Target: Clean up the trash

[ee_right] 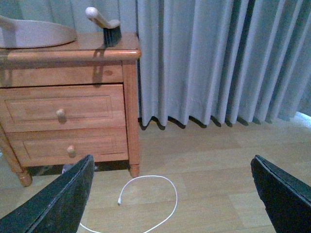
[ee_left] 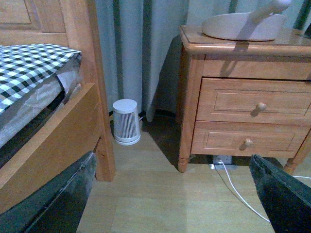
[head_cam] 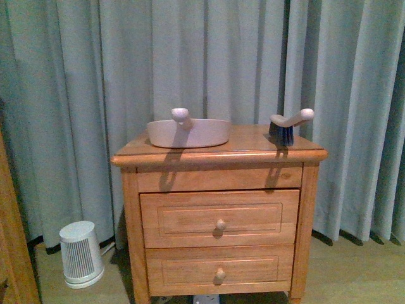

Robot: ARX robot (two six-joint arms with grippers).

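I see nightstand [head_cam: 218, 218] centre, curtain [head_cam: 76, 95] behind | dustpan [head_cam: 188, 133] on top, left; brush [head_cam: 288, 125] on top, right, apart | canister [head_cam: 81, 253] on floor left of nightstand, bed [ee_left: 43, 131] further left | cable [ee_right: 148, 176] on floor before nightstand's right leg

Fig., L & R wrist cams: left gripper [ee_left: 171, 156] and right gripper [ee_right: 171, 158] are each showing two black, wedge-shaped fingers [ee_left: 58, 204], matte, grainy surface, tapering w/ paler edges.
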